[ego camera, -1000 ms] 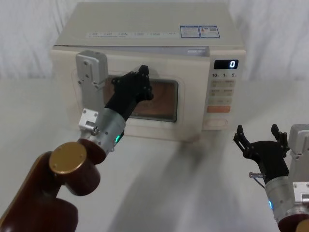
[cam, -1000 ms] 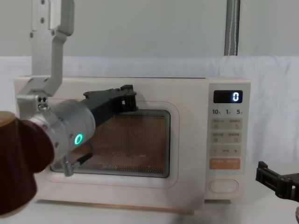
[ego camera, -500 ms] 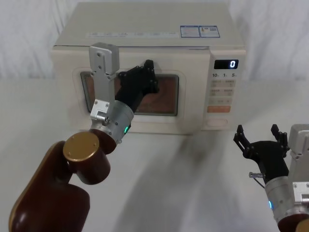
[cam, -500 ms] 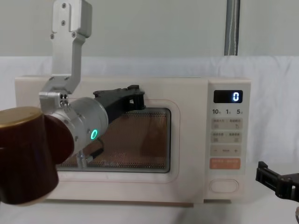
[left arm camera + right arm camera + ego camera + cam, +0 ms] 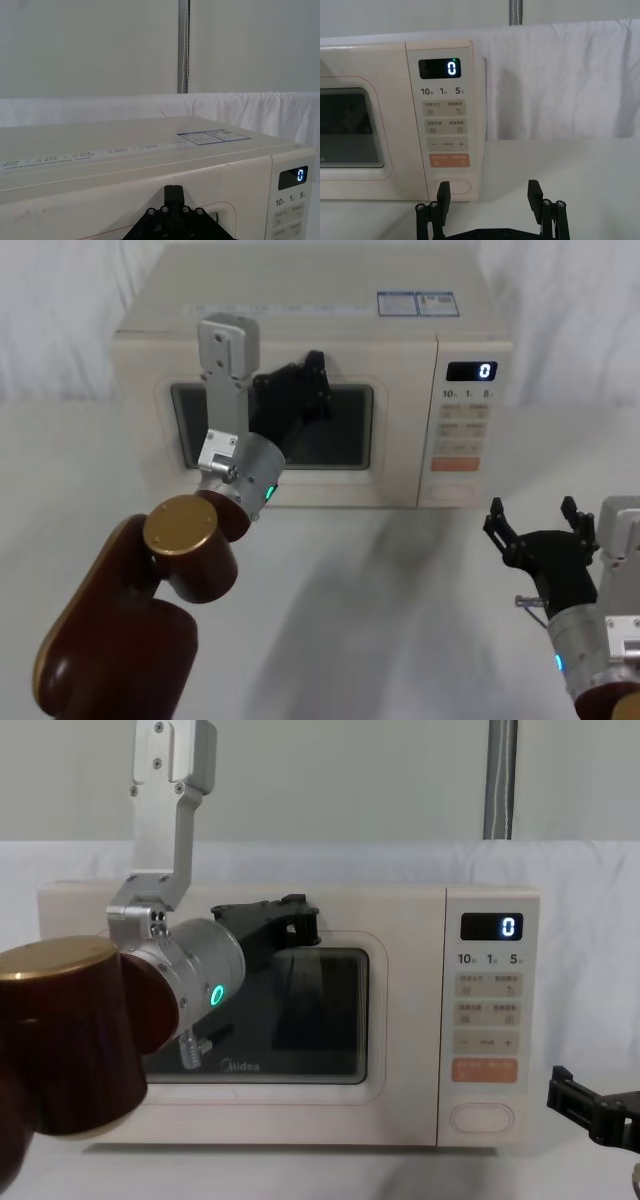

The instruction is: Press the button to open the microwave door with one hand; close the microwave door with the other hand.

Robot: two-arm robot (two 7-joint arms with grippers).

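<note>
The cream microwave door with its dark window lies flush with the oven front, the Midea logo showing below the glass. My left gripper is shut, its black fingertips resting against the door's upper frame; the left wrist view shows them against the top of the door. The oval button sits at the bottom of the control panel. My right gripper hangs open low at the front right, facing the panel from a distance, nothing between its fingers.
The microwave stands on a white-draped table with a white cloth backdrop. Its display reads 0. Bare tabletop stretches between the oven and my right arm. A grey pole rises behind the oven.
The door has swung from ajar to flush with the oven front as my left gripper moved forward with it. The lit interior has gone dark. My right arm has not moved.
</note>
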